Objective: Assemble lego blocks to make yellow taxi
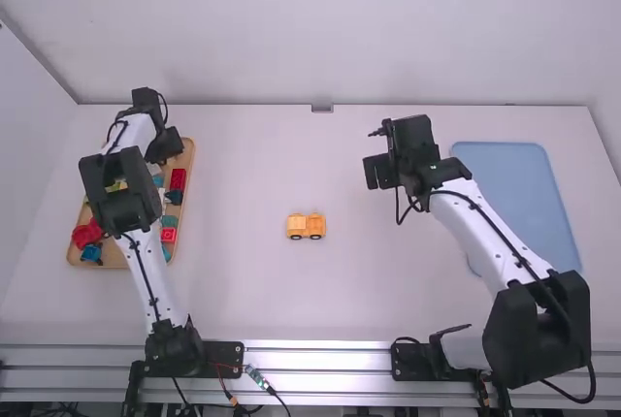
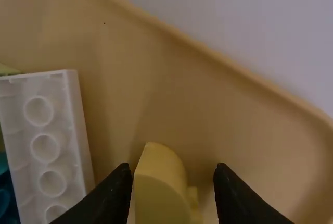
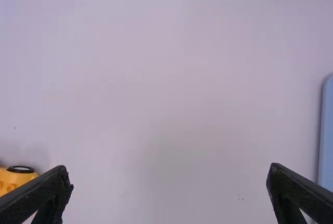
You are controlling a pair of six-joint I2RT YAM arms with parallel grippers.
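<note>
In the high view my left gripper [image 1: 163, 145] is at the far end of the wooden tray of lego blocks. In the left wrist view a yellow block [image 2: 162, 182] with a rounded top lies between the open fingers of my left gripper [image 2: 172, 174]; whether either finger touches it I cannot tell. The small yellow-orange car [image 1: 307, 226] stands mid-table. My right gripper [image 1: 376, 171] is over the table, right of the car and farther from the camera. In the right wrist view the car [image 3: 14, 178] is partly behind one finger of my widely open right gripper [image 3: 170, 174].
The wooden tray [image 1: 191, 170] also holds red [image 1: 169, 235], teal and blue blocks, and a white brick [image 2: 78, 130] lies beside the yellow block. A light-blue mat [image 1: 514, 179] lies on the right of the table, partly under my right arm.
</note>
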